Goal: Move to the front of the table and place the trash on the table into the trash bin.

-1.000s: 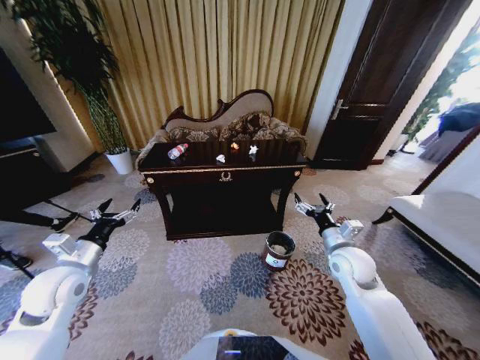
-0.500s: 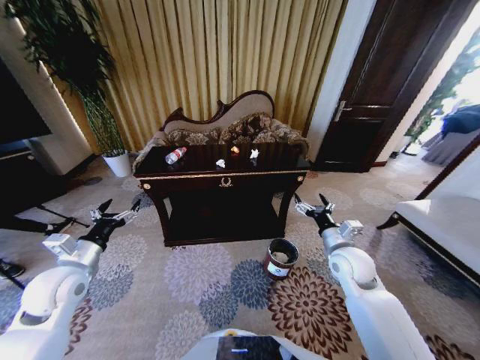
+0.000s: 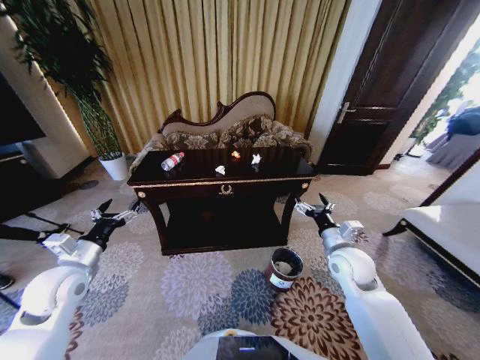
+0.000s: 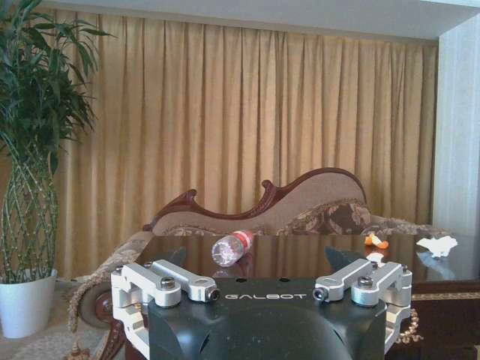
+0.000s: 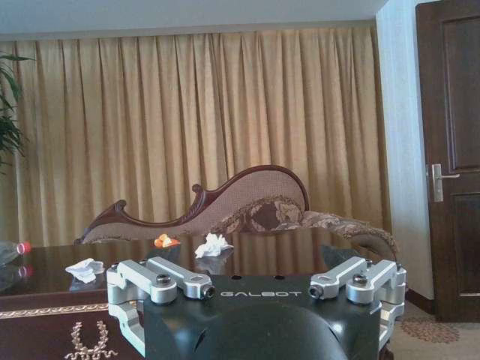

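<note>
Both arms reach forward w/ jaws apart: left gripper (image 3: 114, 217), right gripper (image 3: 314, 207). Bottle (image 3: 172, 160), 2 paper scraps (image 3: 220, 169) on table (image 3: 225, 182); bin (image 3: 284, 269) on floor, front-right. Bottle looks light, slick: grab mid-body. Paper soft; pinch from top.

The word GALBOT stands in pale letters on the black housing of the left end effector (image 4: 262, 295), and again on the black housing of the right end effector (image 5: 257, 292); the bottle (image 4: 231, 248) label and the trash bin (image 3: 285, 268) label cannot be read
</note>
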Controlling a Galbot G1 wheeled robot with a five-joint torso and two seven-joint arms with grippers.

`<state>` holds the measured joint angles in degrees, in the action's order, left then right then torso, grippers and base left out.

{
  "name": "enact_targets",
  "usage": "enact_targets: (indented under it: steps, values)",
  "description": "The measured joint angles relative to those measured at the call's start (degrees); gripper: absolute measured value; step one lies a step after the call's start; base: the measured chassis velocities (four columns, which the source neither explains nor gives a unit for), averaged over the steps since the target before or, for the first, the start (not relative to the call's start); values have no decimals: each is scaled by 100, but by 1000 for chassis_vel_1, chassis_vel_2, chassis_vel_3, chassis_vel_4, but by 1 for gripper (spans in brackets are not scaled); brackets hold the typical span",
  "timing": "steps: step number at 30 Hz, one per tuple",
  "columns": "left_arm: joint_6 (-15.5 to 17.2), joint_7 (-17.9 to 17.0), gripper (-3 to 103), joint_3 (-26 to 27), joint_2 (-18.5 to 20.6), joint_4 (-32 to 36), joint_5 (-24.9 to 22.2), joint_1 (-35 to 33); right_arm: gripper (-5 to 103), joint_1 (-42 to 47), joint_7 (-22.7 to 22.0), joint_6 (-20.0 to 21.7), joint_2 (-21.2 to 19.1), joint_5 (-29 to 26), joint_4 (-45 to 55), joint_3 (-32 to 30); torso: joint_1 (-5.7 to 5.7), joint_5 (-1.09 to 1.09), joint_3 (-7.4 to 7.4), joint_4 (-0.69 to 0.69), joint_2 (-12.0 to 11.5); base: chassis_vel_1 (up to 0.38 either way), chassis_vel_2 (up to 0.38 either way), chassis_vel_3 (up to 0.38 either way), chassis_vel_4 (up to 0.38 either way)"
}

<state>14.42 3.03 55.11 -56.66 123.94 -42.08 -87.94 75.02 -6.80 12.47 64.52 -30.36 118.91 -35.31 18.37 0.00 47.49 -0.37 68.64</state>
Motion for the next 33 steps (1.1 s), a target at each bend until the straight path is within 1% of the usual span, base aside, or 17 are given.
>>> enact_targets:
  steps: [17,33]
  values:
    - [-1,7,100,1,-25,-3,1,-18,100,35,0,-2,43,166,15,28,0,0,0,0,1,-112,112,117,-112]
    - [-3,12,100,4,-20,-35,1,-7,100,36,0,-16,52,199,-16,49,0,0,0,0,1,-108,107,107,-109]
